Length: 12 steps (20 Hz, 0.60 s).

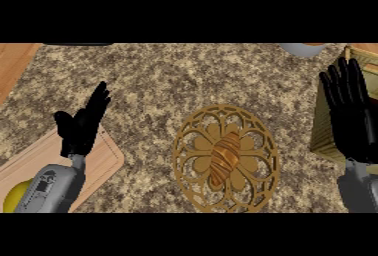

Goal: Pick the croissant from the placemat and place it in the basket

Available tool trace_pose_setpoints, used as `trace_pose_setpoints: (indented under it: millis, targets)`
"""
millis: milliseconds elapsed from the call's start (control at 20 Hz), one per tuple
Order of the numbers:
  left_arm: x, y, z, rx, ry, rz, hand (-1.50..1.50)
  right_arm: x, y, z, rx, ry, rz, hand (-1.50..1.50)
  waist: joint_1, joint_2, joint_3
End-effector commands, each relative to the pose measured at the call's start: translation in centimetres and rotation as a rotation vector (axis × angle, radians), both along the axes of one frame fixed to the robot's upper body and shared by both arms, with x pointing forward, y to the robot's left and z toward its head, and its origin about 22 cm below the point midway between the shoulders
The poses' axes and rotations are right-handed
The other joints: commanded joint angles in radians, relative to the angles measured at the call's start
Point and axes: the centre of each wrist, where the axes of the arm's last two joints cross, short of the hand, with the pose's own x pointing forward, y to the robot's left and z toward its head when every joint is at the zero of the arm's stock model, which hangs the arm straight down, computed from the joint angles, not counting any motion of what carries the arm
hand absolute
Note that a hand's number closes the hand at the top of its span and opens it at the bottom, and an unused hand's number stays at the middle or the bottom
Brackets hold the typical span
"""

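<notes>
Counter (155, 75): speckled brown-and-beige granite top, filling most of the view; a strip of plain wood shows at the upper left corner.
Placemat (193, 180): round, golden, cut-out floral pattern; lies flat on the counter, lower centre-right.
Cutting board (107, 162): light wood, rounded corner, lies on the counter at lower left, running off the view's edge.
Basket (322, 125): wooden, tan; stands on the counter at the right edge, well apart from the cutting board, near the placemat.
Grey rounded object (299, 48): at top edge, cut off; cannot tell what it is.
</notes>
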Motion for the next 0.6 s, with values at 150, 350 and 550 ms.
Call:
trace_pose_setpoints:
  millis: [150, 350, 550]
  targets:
    - [-0.1, 1.0, 3.8, 0.111, -0.154, -0.126, 0.00, -1.7, 3.7, -2.8, -0.135, 0.115, -0.129, 1.50, -0.022, -0.012, -0.008]
    - [-0.5, -0.3, 3.9, 0.107, -0.181, -0.247, 0.00, -2.3, 10.4, -1.3, -0.338, -0.105, 0.055, 1.50, 0.000, -0.012, -0.010]
    - [-0.7, -0.3, 4.5, 0.095, -0.182, -0.263, 0.00, -3.7, 18.6, -5.8, -0.403, -0.071, -0.058, -1.50, 0.003, -0.008, -0.010]
